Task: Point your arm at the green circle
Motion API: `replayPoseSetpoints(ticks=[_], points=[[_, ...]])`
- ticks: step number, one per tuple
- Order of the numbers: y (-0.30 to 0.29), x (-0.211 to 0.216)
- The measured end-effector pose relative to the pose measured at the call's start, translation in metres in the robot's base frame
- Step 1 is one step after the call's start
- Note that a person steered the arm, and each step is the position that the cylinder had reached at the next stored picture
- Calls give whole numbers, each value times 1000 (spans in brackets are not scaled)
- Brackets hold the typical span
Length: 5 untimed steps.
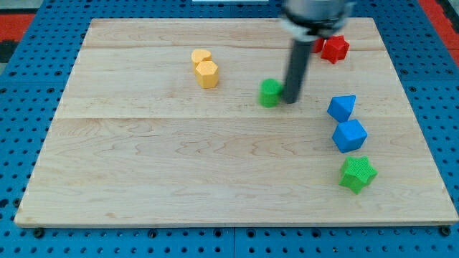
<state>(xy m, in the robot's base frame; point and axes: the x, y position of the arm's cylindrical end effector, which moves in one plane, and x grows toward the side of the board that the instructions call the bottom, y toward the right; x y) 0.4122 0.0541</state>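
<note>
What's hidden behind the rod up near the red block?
Behind my rod, a second red piece peeks out left of the red block; its shape is covered. Lower down, my tip sits just right of the green circle, hiding only bare board.

The arm enters from the far edge of the scene, right of centre, where its thick dark body is blurred and cut off by the frame. From it a straight dark rod hangs down almost upright, leaning very slightly so that its lower end sits a little left of its upper end. My tip rests at the table surface in the far half, somewhat right of the middle. It stands just beside the green circle, on that block's right, seemingly touching it.
</note>
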Motion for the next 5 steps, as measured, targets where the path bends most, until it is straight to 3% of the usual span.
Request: replayPoseSetpoints(ticks=[1, 2, 3, 4, 5], points=[[-95, 28], [-57, 24], [19, 7], [13, -23], [-60, 26]])
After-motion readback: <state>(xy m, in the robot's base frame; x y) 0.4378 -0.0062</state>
